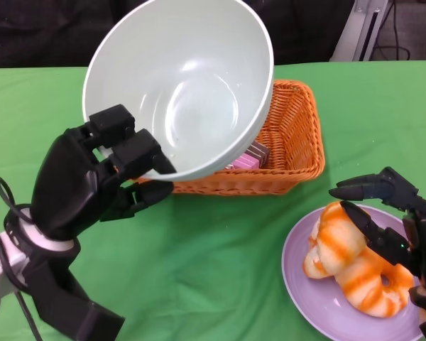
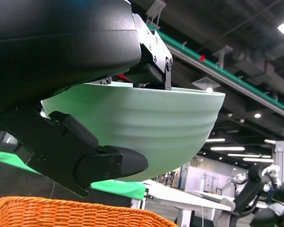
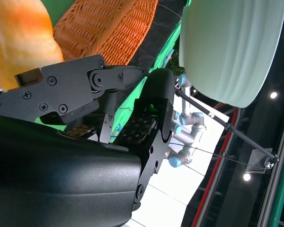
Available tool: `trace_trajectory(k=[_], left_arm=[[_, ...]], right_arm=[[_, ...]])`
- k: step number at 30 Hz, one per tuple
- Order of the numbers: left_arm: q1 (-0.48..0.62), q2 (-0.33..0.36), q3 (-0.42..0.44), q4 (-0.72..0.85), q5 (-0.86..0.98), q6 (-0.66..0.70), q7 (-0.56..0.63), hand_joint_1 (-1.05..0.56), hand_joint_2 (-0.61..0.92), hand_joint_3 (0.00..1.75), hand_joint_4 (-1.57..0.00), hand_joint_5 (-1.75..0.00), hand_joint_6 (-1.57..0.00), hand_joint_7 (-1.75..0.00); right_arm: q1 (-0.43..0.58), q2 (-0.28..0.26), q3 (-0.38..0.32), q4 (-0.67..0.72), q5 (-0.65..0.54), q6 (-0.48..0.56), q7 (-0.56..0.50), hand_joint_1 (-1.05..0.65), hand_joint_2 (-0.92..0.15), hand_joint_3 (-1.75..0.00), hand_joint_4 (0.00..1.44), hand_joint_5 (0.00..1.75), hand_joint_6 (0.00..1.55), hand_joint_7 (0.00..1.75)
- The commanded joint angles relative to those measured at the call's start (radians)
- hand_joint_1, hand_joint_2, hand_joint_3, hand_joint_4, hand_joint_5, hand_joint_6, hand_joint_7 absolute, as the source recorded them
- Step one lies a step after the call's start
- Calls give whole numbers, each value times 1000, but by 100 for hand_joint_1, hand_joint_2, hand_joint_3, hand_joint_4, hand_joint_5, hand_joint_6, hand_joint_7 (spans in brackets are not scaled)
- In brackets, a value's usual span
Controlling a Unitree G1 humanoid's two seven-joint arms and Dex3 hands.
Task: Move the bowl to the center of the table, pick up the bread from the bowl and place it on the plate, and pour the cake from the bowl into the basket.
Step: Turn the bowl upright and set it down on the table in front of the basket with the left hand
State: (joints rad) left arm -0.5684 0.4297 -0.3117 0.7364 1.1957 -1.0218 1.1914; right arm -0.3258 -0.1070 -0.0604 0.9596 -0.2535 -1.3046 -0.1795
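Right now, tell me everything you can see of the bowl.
The bowl is pale mint green, smooth and glossy inside, with faint ridges around its outer wall in the left wrist view. It looks empty. The left hand holds it in the air, fingers over the rim inside and others against the outside. It is tipped steeply, mouth towards the head camera, above the orange wicker basket, where a pink packaged item lies. Whether it touches the basket rim, I cannot tell.
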Motion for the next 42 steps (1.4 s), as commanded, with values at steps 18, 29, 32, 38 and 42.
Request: trace_trajectory(k=[18, 29, 32, 38, 42], left_arm=[[128, 173, -128, -99, -78, -31, 43, -14, 83, 61, -72, -175, -52, -175], [168, 226, -154, -109, -67, -42, 41, -12, 86, 46, -72, -175, -48, -175], [182, 245, -160, -113, -64, -51, 44, -13, 83, 45, -71, -175, -47, -175], [213, 278, -158, -135, -69, -80, 41, -24, 87, 44, -70, -175, -47, -175], [244, 294, -160, -160, -61, -88, 45, -23, 90, 42, -70, -175, -47, -175]], right_arm=[[-17, -25, -3, -12, -15, 13, -24, -27, -92, -25, 78, 102, 82, 67], [-15, -32, -1, -24, -15, 17, -21, -27, -92, -25, 78, 102, 81, 66], [-11, -33, -1, -34, -19, 19, -22, -27, -92, -26, 78, 102, 80, 66], [7, -27, -3, -71, -31, 27, -31, -27, -92, -26, 78, 102, 80, 65], [19, -25, 2, -105, -28, 42, -22, -28, -92, -26, 78, 102, 80, 65]])
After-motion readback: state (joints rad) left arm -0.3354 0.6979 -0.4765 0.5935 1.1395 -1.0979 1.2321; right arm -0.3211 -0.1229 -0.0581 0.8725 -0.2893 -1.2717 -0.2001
